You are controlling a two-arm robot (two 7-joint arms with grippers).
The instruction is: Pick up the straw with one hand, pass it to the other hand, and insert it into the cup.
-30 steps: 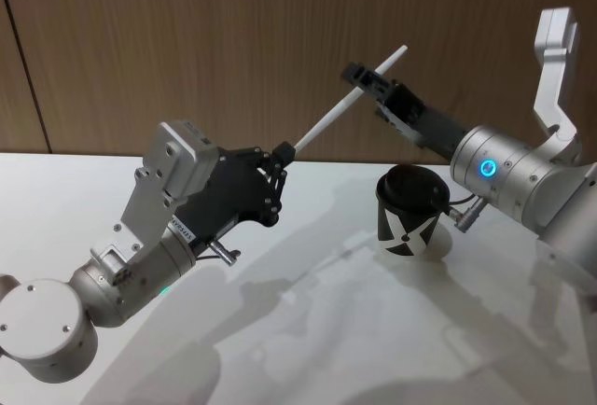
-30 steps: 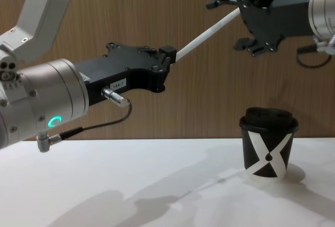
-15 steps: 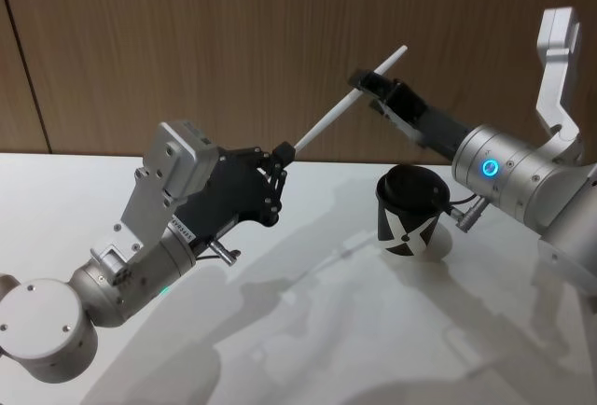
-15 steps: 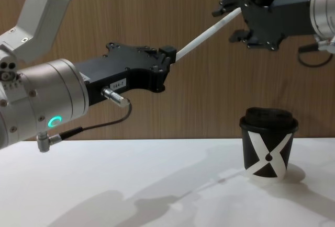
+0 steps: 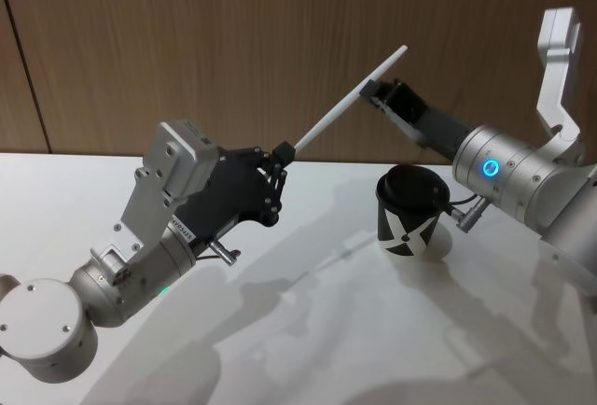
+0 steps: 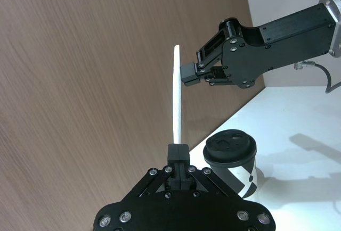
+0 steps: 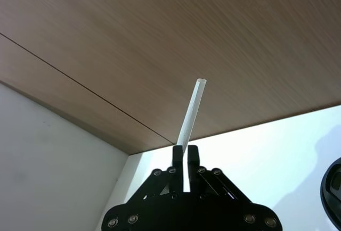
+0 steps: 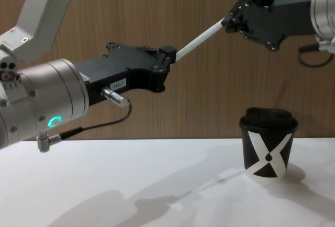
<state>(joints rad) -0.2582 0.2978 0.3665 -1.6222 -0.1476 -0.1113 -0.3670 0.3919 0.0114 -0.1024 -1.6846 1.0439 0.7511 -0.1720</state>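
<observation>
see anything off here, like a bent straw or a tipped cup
Nothing stands out. The straw is straight, gripped at its lower end by the left gripper, with the right gripper beside it near its top. The cup stands upright on the table, lid on, nothing spilled.

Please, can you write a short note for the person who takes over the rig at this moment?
Left end effector: shut on the lower end of the straw.
Right end effector: closing beside its upper end.
The cup: lidded, upright on the table, below the right arm.
Done: pickup; only the left grips the straw.
To do: right takes hold, left releases, right inserts the straw into the cup.
</observation>
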